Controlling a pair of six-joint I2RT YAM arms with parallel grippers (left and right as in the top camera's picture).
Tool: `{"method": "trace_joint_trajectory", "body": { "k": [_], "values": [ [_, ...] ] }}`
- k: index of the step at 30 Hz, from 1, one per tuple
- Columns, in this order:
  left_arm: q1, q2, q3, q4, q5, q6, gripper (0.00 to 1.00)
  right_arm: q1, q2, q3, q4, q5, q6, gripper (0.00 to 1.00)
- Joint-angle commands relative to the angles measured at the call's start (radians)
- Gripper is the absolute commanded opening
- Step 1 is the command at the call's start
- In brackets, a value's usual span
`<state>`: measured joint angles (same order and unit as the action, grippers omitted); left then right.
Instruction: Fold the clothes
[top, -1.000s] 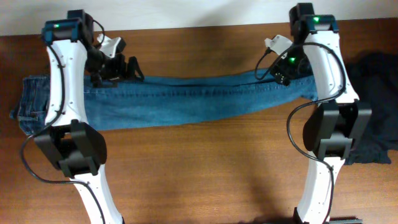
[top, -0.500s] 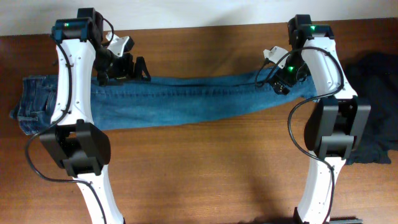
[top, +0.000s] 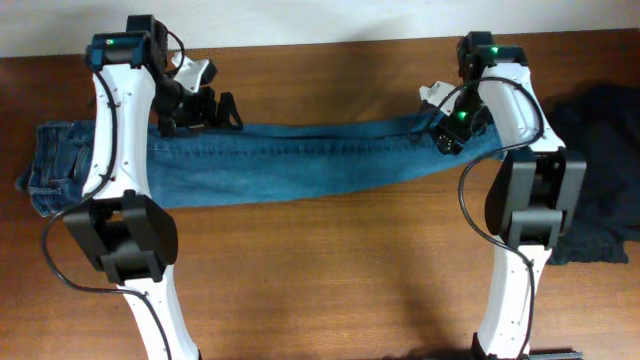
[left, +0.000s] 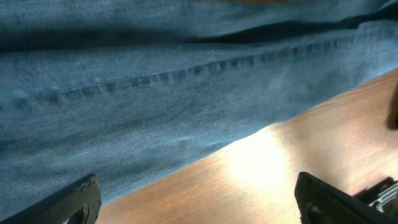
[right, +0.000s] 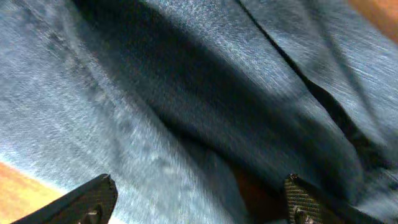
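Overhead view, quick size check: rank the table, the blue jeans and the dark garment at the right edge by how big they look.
1. table: largest, spans the whole frame.
2. jeans: stretched across most of the table's width.
3. dark garment: smallest as seen, but the frame edge crops it, so its full extent is unsure.

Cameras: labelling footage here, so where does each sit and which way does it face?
Overhead: above the table, looking down on jeans; left arm, right arm show.
Left wrist: on its arm, facing jeans' edge and table; left pincer shows.
Right wrist: on its arm, close over jeans; right pincer shows.
Shared: all see the jeans.
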<state>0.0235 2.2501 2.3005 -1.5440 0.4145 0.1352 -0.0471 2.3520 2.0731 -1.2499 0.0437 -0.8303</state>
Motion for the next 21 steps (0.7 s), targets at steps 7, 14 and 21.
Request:
{"method": "trace_joint_trajectory", "body": {
  "k": [7,14,21],
  "values": [
    [-0.004,0.013,-0.072,0.047,-0.003,0.016,0.99,0.0,0.013,-0.01,0.015,-0.013,-0.003,0.7],
    [-0.004,0.013,-0.075,0.048,-0.003,0.016,0.99,0.0,0.013,-0.01,0.026,-0.013,-0.002,0.59],
    [-0.004,0.013,-0.075,0.048,-0.003,0.016,0.99,0.0,0.013,-0.01,0.041,-0.013,0.0,0.39]
  ]
}}
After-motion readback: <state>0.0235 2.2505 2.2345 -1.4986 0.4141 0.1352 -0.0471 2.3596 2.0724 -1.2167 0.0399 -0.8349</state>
